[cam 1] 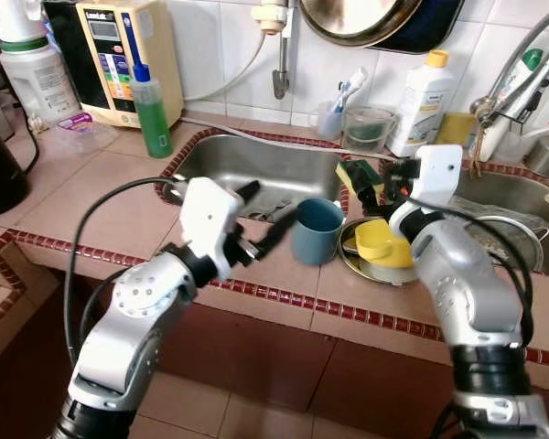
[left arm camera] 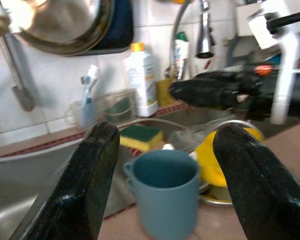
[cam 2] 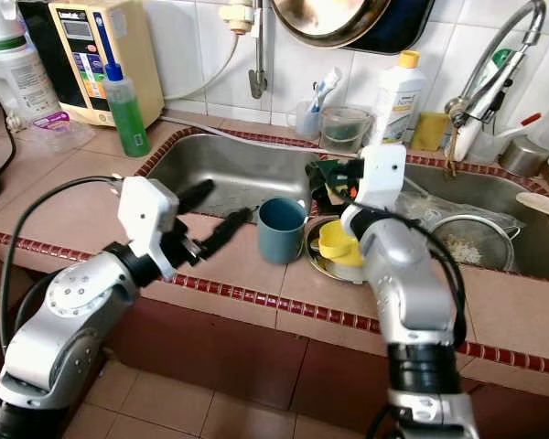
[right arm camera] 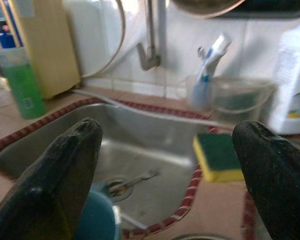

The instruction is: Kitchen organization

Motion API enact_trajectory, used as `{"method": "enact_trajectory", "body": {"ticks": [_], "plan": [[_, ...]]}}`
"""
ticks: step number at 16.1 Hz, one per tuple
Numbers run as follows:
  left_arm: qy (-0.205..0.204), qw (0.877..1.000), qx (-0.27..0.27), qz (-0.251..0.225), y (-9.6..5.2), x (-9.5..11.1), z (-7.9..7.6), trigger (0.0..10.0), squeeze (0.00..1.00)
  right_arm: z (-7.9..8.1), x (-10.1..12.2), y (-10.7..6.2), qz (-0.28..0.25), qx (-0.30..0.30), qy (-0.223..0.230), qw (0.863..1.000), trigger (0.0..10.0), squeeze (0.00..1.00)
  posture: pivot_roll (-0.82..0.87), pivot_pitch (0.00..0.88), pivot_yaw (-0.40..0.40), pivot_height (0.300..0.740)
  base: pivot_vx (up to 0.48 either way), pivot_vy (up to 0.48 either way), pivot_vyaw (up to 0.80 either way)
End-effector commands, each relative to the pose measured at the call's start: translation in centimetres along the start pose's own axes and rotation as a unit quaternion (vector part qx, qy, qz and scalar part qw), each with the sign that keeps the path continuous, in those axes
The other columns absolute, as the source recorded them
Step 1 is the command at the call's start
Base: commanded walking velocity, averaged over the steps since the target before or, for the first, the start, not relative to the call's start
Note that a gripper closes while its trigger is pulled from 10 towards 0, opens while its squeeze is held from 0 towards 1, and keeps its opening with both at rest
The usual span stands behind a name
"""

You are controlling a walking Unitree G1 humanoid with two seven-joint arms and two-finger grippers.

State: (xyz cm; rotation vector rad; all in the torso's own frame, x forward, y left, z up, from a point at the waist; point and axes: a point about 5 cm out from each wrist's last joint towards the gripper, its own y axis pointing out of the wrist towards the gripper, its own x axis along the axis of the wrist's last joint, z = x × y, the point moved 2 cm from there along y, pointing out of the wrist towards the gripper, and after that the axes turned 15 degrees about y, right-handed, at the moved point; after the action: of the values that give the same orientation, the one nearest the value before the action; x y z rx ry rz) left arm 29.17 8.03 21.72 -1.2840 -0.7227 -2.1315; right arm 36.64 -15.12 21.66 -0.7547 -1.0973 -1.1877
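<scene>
Tiled table [cam 1: 91, 197] carries the blue mug [cam 1: 317, 230] at the sink's near rim. Left gripper [cam 1: 267, 219] fingers apart beside it; right gripper [cam 1: 371, 176] fingers apart. A misaligned closure could tip the mug.

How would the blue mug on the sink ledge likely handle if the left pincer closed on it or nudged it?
The blue mug looks rigid with smooth walls, so it may slip in the left pincer, whose fingers are open. It stands upright and looks empty, so probably light and apt to tip if pushed high. It sits at the sink edge, so a nudge could drop it in.
</scene>
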Motion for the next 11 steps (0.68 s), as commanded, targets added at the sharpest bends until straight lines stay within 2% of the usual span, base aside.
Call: {"method": "enact_trajectory", "body": {"ticks": [1, 3, 6, 8, 9, 11], "plan": [[-0.001, 1.0, -0.022, -0.008, -0.1, 0.4, -0.7, 10.0, 0.0, -0.2, 0.2, 0.2, 0.013, 0.003, -0.005, 1.0, 10.0, 0.0, -0.12, 0.021, 0.002, 0.74, 0.0, 0.0, 0.0], [0.008, 0.999, -0.044, -0.001, -0.3, 0.2, -1.6, 10.0, 0.0, -0.6, -0.1, 0.3, 0.057, 0.006, 0.013, 0.998, 10.0, 0.0, -0.11, 0.019, -0.003, 0.74, 0.0, 0.0, 0.0], [0.009, 0.999, -0.044, -0.003, -0.2, 0.3, -1.7, 10.0, 0.0, -1.1, -0.7, 0.5, 0.108, 0.009, 0.02, 0.994, 10.0, 0.0, -0.11, 0.024, -0.006, 0.74, 0.0, 0.0, 0.0], [0.008, 0.999, -0.036, -0.001, -0.2, 0.3, -1.5, 10.0, 0.0, -0.9, -0.8, 0.6, 0.141, 0.032, 0.022, 0.989, 10.0, 0.0, -0.11, 0.033, -0.011, 0.74, 0.0, 0.0, 0.0], [0.014, 0.999, -0.03, 0.001, -0.3, 0.3, -1.4, 10.0, 0.0, -1.2, -1.2, 0.5, 0.159, 0.037, 0.035, 0.986, 10.0, 0.0, -0.11, 0.038, -0.014, 0.74, 0.0, 0.0, 0.0], [0.008, 1.0, -0.022, 0.001, -0.3, 0.3, -1.4, 10.0, 0.0, -1.7, -1.7, 0.6, 0.173, 0.036, 0.045, 0.983, 10.0, 0.0, -0.11, 0.041, -0.02, 0.74, 0.0, 0.0, 0.0]]}}
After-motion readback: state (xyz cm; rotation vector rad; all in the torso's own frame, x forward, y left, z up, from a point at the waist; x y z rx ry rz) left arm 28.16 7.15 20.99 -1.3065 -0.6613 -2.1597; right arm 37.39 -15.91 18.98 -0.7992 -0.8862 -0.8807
